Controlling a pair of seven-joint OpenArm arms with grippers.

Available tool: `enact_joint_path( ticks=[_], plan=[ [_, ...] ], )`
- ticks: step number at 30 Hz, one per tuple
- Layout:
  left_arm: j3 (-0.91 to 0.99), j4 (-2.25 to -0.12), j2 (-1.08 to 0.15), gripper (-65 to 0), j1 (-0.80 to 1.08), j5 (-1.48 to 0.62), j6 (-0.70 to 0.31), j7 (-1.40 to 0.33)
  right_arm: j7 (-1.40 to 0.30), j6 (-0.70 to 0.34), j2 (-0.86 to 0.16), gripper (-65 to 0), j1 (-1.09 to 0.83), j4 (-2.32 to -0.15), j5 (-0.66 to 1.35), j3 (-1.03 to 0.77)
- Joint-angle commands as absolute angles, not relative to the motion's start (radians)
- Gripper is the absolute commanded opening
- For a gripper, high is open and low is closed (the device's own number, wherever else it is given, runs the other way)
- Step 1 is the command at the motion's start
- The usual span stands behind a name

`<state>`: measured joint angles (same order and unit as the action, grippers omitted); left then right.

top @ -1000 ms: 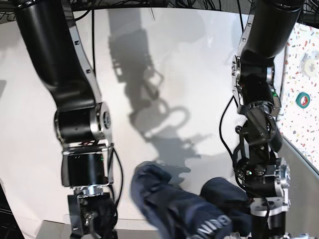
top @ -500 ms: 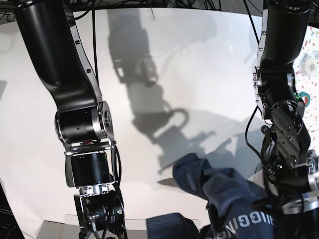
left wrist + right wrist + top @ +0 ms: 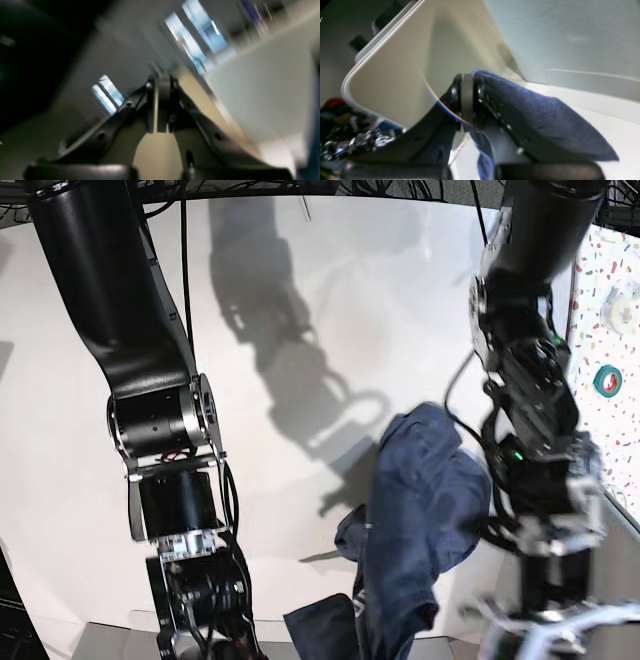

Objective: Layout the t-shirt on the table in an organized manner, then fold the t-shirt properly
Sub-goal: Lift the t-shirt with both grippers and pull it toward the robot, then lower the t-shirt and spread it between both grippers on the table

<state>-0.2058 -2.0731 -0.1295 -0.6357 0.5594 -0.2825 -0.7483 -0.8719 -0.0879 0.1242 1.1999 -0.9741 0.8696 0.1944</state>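
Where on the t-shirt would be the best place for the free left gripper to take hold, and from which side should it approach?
Probably the upper rounded fold of the t-shirt, approached from the base view's right, where the left gripper sits shut and empty. That fold is raised and faces that arm. The right gripper already pinches another edge, so a second hold apart from it could help spread the bunched cloth over the table.

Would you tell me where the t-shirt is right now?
In the base view the t-shirt hangs bunched at lower right, beside the left arm; the right end effector pinches one edge.
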Motion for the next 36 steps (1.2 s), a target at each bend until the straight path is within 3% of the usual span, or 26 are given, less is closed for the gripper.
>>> enact_joint_path(
  ticks=[1,7,13,21,36],
  plan=[
    [-0.223,-2.071,-0.108,-59.1,-0.581,0.529,-0.278,-0.748,-0.866,-0.088,0.097,-65.0,1.208,-0.998,0.871,0.189],
    [-0.168,-1.949,-0.068,-41.9,-0.283,0.214,-0.278,-0.757,-0.866,-0.088,-0.001,-65.0,1.127,-1.015,0.842,0.196],
    [-0.061,-1.873,-0.07,-41.9,-0.163,-0.133,-0.278,-0.766,-0.868,-0.088,-0.073,-65.0,1.072,-1.021,0.74,0.194],
    [-0.136,-1.736,-0.076,-41.6,-0.151,-0.326,-0.278,-0.802,-0.901,-0.088,-0.068,-65.0,1.0,-1.023,0.685,0.194],
    [-0.337,-1.438,-0.108,-39.6,-0.446,-0.355,-0.278,-0.754,-0.908,-0.088,-0.117,-65.0,0.909,-1.067,0.69,0.191]
  ],
)
